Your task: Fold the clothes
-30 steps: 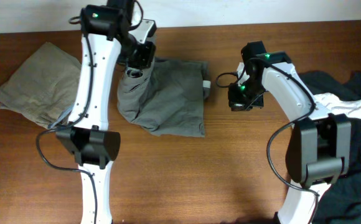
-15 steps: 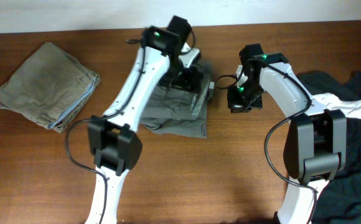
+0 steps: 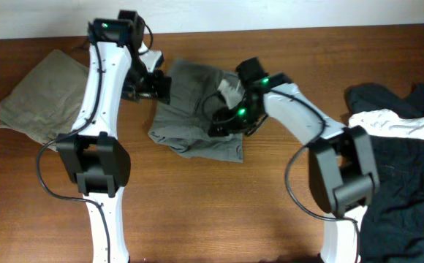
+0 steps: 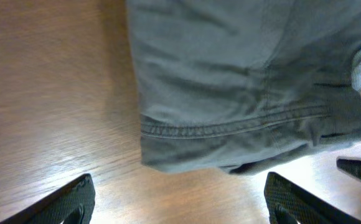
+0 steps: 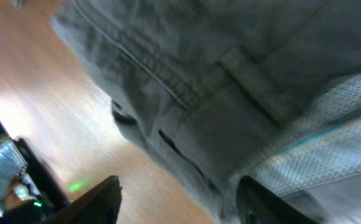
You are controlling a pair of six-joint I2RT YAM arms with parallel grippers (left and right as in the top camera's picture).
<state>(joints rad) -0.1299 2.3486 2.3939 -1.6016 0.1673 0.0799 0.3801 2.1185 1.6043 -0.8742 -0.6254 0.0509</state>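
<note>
The mid-grey shorts (image 3: 186,128) lie bunched in the middle of the table, with a pale lining (image 3: 232,89) showing at their top right. My left gripper (image 3: 162,86) hovers at their left edge, open and empty. In its wrist view the fingers stand wide over bare wood in front of the hem of the shorts (image 4: 230,81). My right gripper (image 3: 225,120) is over the shorts' right part, jaws apart. Its wrist view shows the shorts' seams (image 5: 187,81) and pale mesh lining (image 5: 330,143) just below the fingers.
A folded khaki-grey piece (image 3: 44,98) lies at the far left. A heap of black clothes (image 3: 409,168) with a white piece (image 3: 395,123) on it fills the right edge. Brown table (image 3: 270,212) stretches along the front.
The left gripper carried the shorts' left part rightward, let go, and swung back left, now open. The right arm moved left from bare table onto the shorts and its jaws parted.
</note>
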